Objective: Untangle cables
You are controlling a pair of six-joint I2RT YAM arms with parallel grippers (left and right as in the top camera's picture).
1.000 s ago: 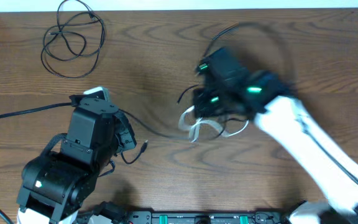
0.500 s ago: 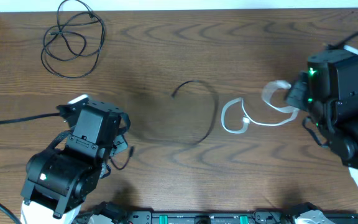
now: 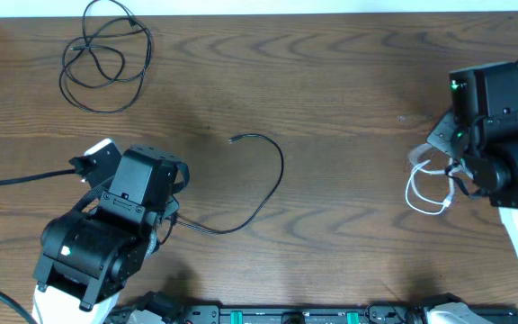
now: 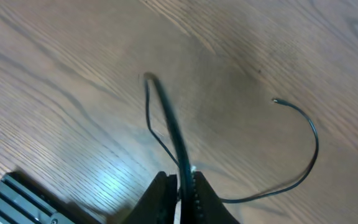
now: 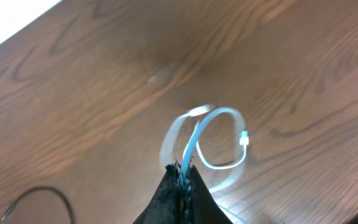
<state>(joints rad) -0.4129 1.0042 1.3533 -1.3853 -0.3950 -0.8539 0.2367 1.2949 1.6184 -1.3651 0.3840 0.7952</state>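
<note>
Grasps black cable (image 3: 280,171) in left gripper (image 4: 180,180), tail arcing rightward over tabletop (image 3: 349,81). Grasps white cable (image 5: 194,142) in right gripper (image 5: 182,171), loops just beyond fingertips. Well apart, back-left: second black cable (image 3: 106,54), coiled.

The left arm (image 3: 106,238) hides one end of the black cable (image 3: 281,171), and the white cable (image 5: 222,111) looks blurred.

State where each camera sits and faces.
Overhead: above the table, looking straight down; left arm, right arm and a coiled black cable show.
Left wrist: behind the left hand, facing down at the loose black cable it pinches.
Right wrist: behind the right hand, facing down at the white cable it pinches.
Shared: both wrist views show the loose black cable.
</note>
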